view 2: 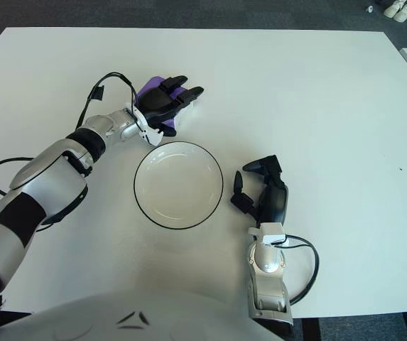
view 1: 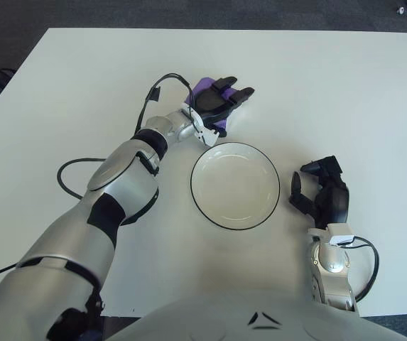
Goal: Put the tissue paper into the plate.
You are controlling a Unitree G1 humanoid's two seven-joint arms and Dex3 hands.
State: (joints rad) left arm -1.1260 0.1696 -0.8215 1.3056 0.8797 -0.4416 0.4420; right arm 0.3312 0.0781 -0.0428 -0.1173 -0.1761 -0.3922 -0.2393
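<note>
The tissue paper (view 1: 202,87) is a purple pack lying on the white table just beyond the plate's far left rim. My left hand (view 1: 224,99) lies over it with its black fingers stretched out across the top, so most of the pack is hidden; purple shows only behind the knuckles and at the near corner (view 2: 169,127). The fingers are not closed around it. The plate (view 1: 194,186) is white with a dark rim, empty, at the table's middle. My right hand (view 1: 322,193) shows to the right of the plate, fingers loosely bent, holding nothing.
The white table (view 1: 345,92) runs wide to the right and far side, with dark floor beyond its edges. A black cable (view 1: 72,170) loops on the table beside my left forearm. Another cable (view 1: 368,264) curls by my right wrist.
</note>
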